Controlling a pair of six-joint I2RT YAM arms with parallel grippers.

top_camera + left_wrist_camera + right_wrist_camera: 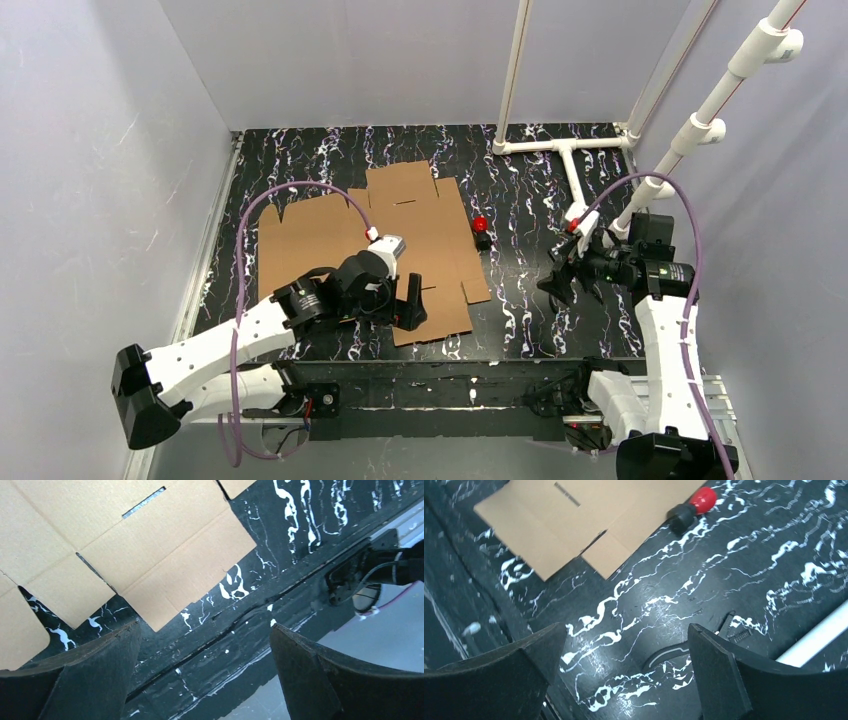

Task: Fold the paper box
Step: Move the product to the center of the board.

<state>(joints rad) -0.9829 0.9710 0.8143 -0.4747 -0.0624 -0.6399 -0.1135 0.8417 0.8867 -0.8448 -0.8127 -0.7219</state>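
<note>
Left end effector (409,305) is held well above the near right corner of the paper box (320,240), fingers spread wide apart. In the left wrist view only dark tabletop and its near edge lie between them, so nothing is gripped (202,630). The paper box lies unfolded on the black, white-veined tabletop (520,200), left of centre. It is a flat brown corrugated sheet with flaps cut along its edges and a narrow slot showing in one panel (150,540). Just beside the sheet's right edge lies a small red-and-black object (481,232), apart from both arms. Right end effector (562,288) is well to the right of the sheet, above the tabletop, fingers also wide apart and empty (626,630). The right wrist view looks toward one corner of the cardboard (574,520) and the red-and-black object (691,507). A white pipe frame (565,150) stands at the far right of the tabletop.
</note>
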